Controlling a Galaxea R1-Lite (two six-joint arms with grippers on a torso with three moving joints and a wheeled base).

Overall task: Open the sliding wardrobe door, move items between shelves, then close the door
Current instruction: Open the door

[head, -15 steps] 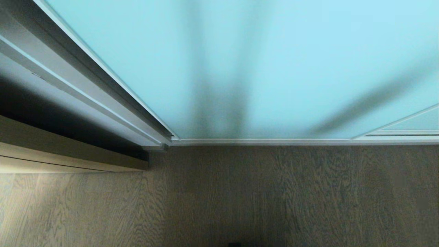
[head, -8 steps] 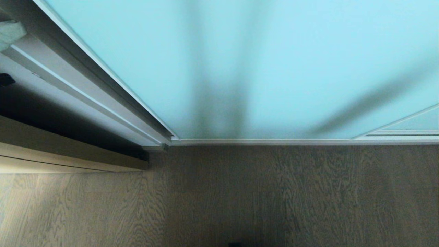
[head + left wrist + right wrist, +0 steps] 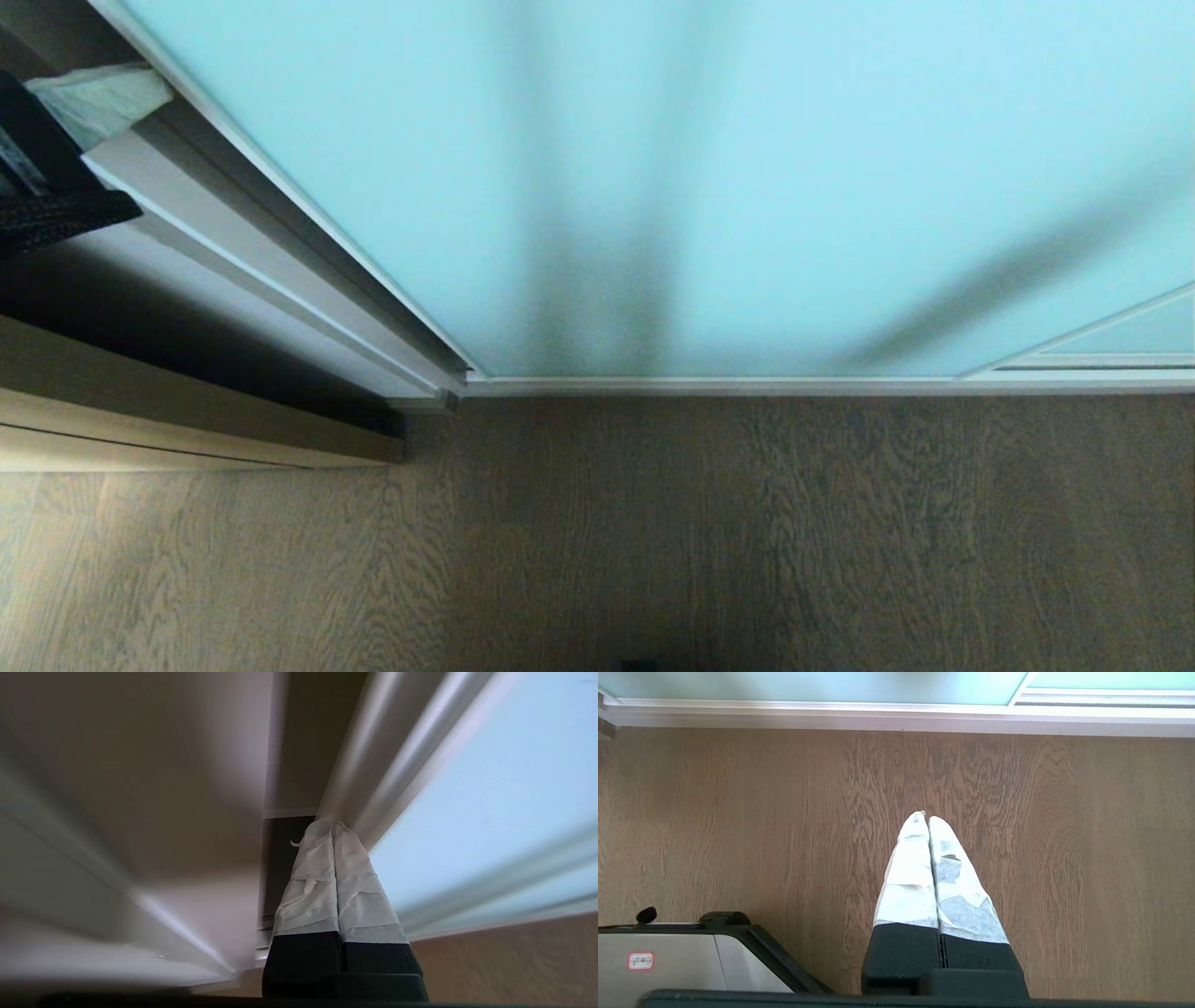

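- The sliding wardrobe door stood shut across most of the head view, its frosted blue-green glass running down to the bottom rail at the wood-grain floor; its silver-white frame edge ran along the left side.
- The left gripper was at that edge at the head view's upper left — its tape-wrapped fingers pressed together, holding nothing, tips just beside the frame in the left wrist view. Whether they touched it could not be told.
- The right gripper hung parked over the floor, fingers closed and empty, near the robot's base.
- No cushion or shelf board could be made out; the dark gap left of the frame hid what lay behind.
- The step in hand looked like opening the door. To do it well, the closed fingertips should seat against the side face of the frame, not the glass, and push along the track — steady and level, so that the tips would not slip off the narrow metal lip.
- A push angled into the glass would likely bind the panel in its rail.
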